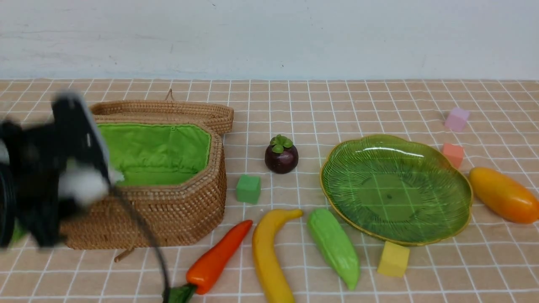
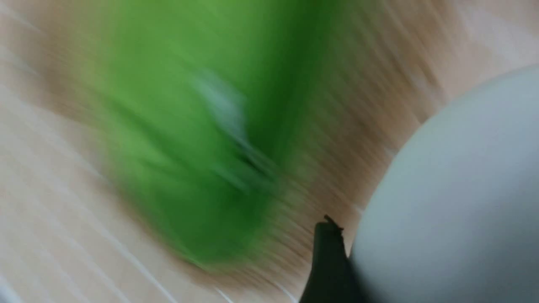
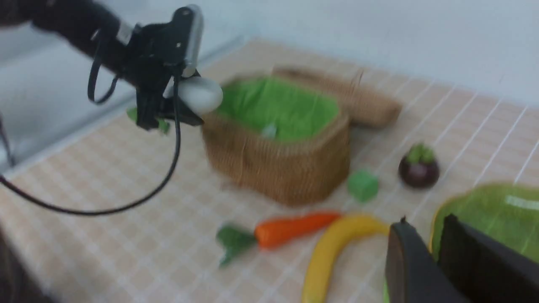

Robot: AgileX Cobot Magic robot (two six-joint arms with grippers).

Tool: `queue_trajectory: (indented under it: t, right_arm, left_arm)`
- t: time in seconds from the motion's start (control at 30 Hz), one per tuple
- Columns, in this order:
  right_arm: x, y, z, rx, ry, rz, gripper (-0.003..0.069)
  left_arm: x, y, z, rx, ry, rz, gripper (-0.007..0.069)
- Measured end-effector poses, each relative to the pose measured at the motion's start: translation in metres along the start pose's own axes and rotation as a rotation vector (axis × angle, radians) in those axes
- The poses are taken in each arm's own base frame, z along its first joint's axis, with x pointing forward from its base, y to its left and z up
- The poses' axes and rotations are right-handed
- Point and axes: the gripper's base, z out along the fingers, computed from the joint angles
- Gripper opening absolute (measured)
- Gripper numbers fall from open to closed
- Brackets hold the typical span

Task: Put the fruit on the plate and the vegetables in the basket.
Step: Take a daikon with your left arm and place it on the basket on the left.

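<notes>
Beside the near left side of the wicker basket (image 1: 177,214), the left gripper (image 3: 181,99) is clamped on the white oblong vegetable (image 3: 200,96), holding it up near the rim. The vegetable's green leafy end shows beyond the gripper, partly hidden. Right of the basket come the carrot (image 1: 219,256), the green cube (image 1: 248,189), the banana (image 1: 271,252), the mangosteen (image 1: 281,155) and the light-green gourd (image 1: 334,247), all on the table. Next are the plate (image 1: 389,195), the yellow cube (image 1: 393,259) just beside its near rim, the red cube (image 1: 453,155), the purple cube (image 1: 457,119) and the mango (image 1: 503,194) on the table. The right gripper's (image 3: 421,240) fingertips stand close together, with nothing visible held between them.
</notes>
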Motion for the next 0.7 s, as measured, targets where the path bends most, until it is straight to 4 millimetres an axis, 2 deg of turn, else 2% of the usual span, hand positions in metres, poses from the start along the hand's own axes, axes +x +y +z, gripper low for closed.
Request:
queue_trajectory:
  t: [0.03, 0.1, 0.13, 0.17, 0.23, 0.3, 0.33, 0.37, 0.43, 0.47, 0.5, 0.6, 0.7]
  right_arm:
    - [-0.001, 0.0, 0.0, 0.001, -0.006, 0.002, 0.0141]
    - [-0.006, -0.001, 0.0, 0.013, -0.062, 0.011, 0.0141]
    - [-0.006, -0.001, 0.0, 0.013, -0.065, 0.012, 0.0141]
    - [-0.007, -0.001, 0.0, 0.013, -0.075, 0.017, 0.0141]
    - [-0.007, -0.001, 0.0, 0.006, -0.075, 0.03, 0.0143]
    - [-0.006, 0.001, 0.0, -0.007, -0.067, 0.046, 0.0144]
    - [-0.006, 0.001, 0.0, -0.009, -0.065, 0.047, 0.0144]
    - [-0.004, 0.002, 0.0, -0.019, -0.048, 0.058, 0.0146]
    - [-0.003, 0.003, 0.0, -0.029, -0.034, 0.072, 0.0148]
    - [-0.003, 0.003, 0.0, -0.029, -0.032, 0.072, 0.0148]
    - [-0.002, 0.003, 0.0, -0.032, -0.022, 0.076, 0.015]
    - [-0.002, 0.003, 0.0, -0.032, -0.02, 0.079, 0.0153]
    - [-0.002, 0.003, 0.0, -0.032, -0.02, 0.08, 0.0154]
  left_arm:
    - [-0.004, 0.004, -0.002, -0.01, -0.018, -0.009, 0.0464]
    - [-0.027, 0.028, 0.004, -0.044, -0.085, -0.045, 0.0464]
    - [-0.029, 0.029, 0.002, -0.05, -0.091, -0.046, 0.0464]
    - [-0.038, 0.04, 0.016, -0.046, -0.092, -0.031, 0.0464]
    - [-0.045, 0.047, 0.039, -0.029, -0.077, 0.003, 0.0464]
    - [-0.048, 0.051, 0.061, -0.02, -0.067, 0.02, 0.0464]
    - [-0.048, 0.051, 0.066, -0.018, -0.065, 0.02, 0.0464]
    - [-0.048, 0.051, 0.082, -0.017, -0.062, 0.024, 0.047]
    - [-0.047, 0.049, 0.096, -0.007, -0.052, 0.026, 0.0509]
    - [-0.047, 0.049, 0.096, -0.007, -0.052, 0.026, 0.0516]
    - [-0.046, 0.048, 0.1, 0.002, -0.042, 0.03, 0.0583]
    - [-0.045, 0.047, 0.096, 0.021, -0.028, 0.032, 0.0659]
    - [-0.044, 0.045, 0.088, 0.051, -0.008, 0.019, 0.0665]
